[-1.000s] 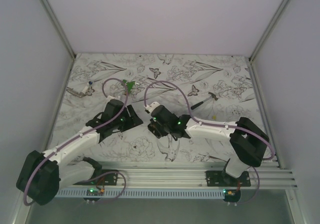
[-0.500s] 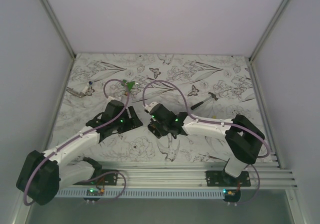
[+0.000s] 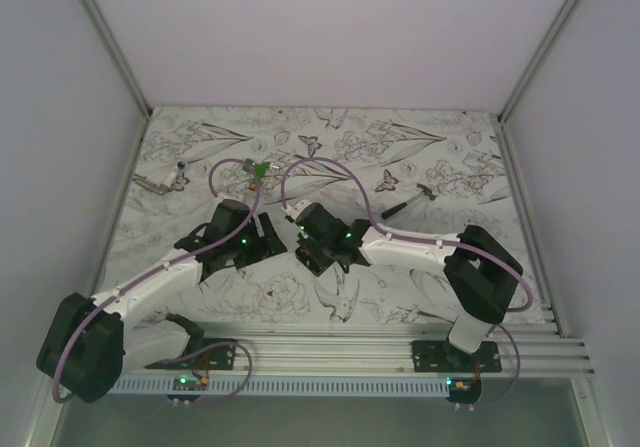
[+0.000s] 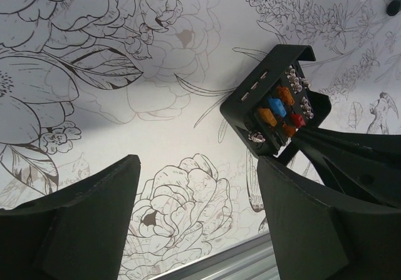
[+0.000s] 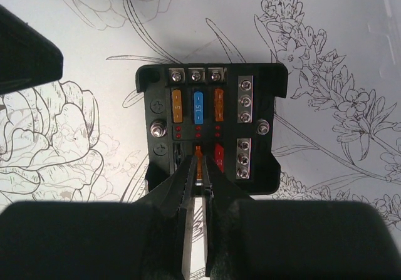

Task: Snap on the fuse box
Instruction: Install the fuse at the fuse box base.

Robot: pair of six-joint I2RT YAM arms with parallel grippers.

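Left gripper (image 4: 199,167) is hanging released just left of the fuse box (image 5: 213,129), fingers spread wide and gripping nothing. Fuse box is lying flat on the floral desk (image 3: 200,147), open face up, with orange, blue and red fuses showing. Right gripper (image 5: 200,175) is reaching in over the fuse box's near edge, clenched on a small orange fuse (image 5: 199,158) in its lower row. Green piece (image 3: 260,172) is lying beyond the fuse box, and black tool (image 3: 410,199) well off to its right.
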